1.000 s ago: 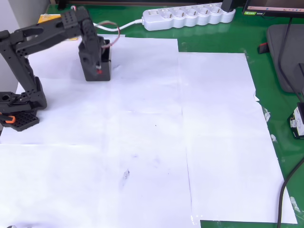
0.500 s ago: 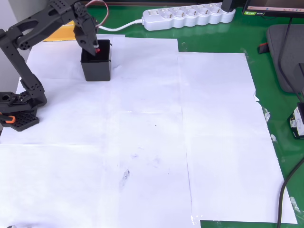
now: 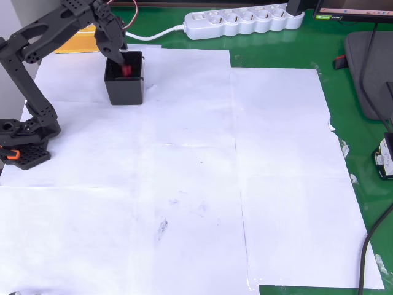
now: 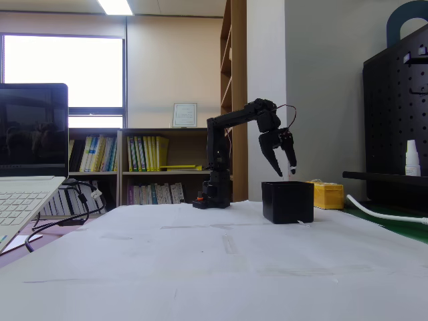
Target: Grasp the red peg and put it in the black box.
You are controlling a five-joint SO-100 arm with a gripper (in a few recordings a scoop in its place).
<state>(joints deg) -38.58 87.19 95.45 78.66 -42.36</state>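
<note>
Spread apart, the two tapered black fingers of my gripper [image 4: 285, 171] hang just above the open mouth of the black box [image 4: 287, 201] in the fixed view, holding nothing. From overhead, my gripper [image 3: 120, 54] sits over the box's far-left rim, and the red peg [image 3: 127, 69], a small rounded dark-red blob, lies inside the black box [image 3: 124, 91], clear of my fingertips. That box is a square, matte plastic cup with tall thin walls, standing upright on white paper sheets [image 3: 202, 172] laid edge to edge, lightly smudged with grey marks. My arm [image 3: 37, 46] is angular black plastic, jointed, rising from a base [image 3: 24, 144] at the paper's left edge that carries a small orange part [image 3: 12, 153]. Just beyond the box, a yellow rectangular block [image 4: 327, 195] rests on the table. A white power strip [image 3: 245, 21] with rounded sockets lies on the green table surface [image 3: 288, 52] past the paper.
</note>
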